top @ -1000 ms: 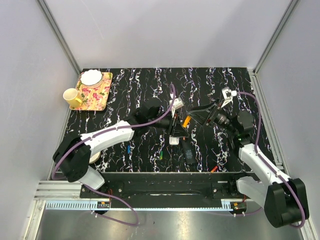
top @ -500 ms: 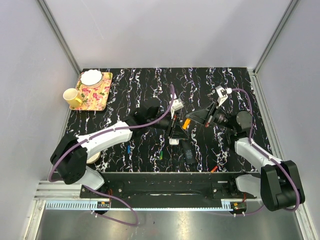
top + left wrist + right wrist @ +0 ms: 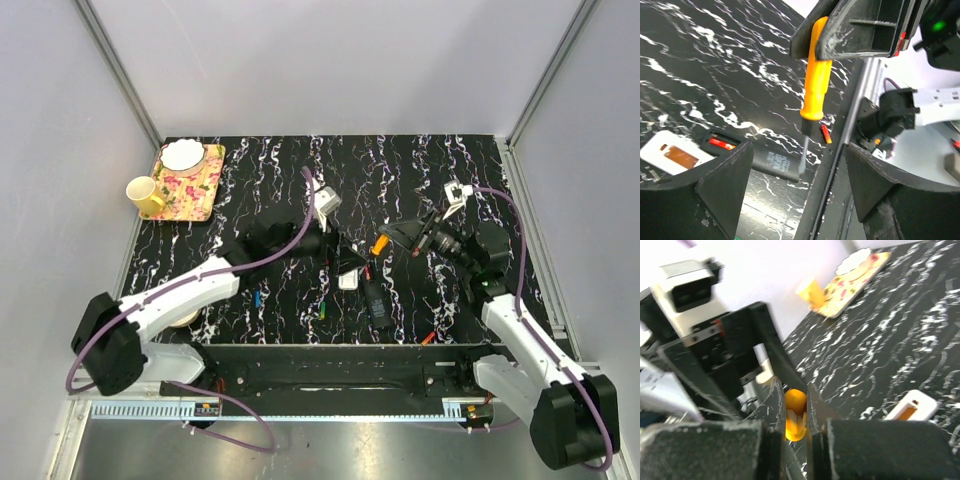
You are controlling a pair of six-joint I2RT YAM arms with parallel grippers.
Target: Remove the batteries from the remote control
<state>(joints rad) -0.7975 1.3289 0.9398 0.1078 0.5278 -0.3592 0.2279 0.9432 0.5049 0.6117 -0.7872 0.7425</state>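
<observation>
**Batteries.**
- Red battery point(image 3: 720, 144): seated in the open bay of the black remote point(image 3: 378, 300), long axis along the remote's length. The remote runs near to far on the table point(image 3: 250, 180).
- Blue battery point(image 3: 258, 298): loose, left of the remotes, lying roughly near to far.
- Green battery point(image 3: 322, 310): loose, slightly tilted.
- Orange-red battery point(image 3: 428, 338): loose, diagonal, by the near edge.

**White remote** point(image 3: 347, 280): just beside the black one's far end.

**Change over the last half second.** The left arm has drawn back leftward, its wrist now farther from the right gripper. The remotes and loose batteries are unmoved.

**Left gripper** point(image 3: 345, 255): fingers point(image 3: 715, 195) spread wide, holding nothing, above the remotes.

**Right gripper** point(image 3: 385, 243): fingers point(image 3: 775, 395) pinched on the orange handle of a screwdriver point(image 3: 815, 75). The shaft points down at the black remote.
</observation>
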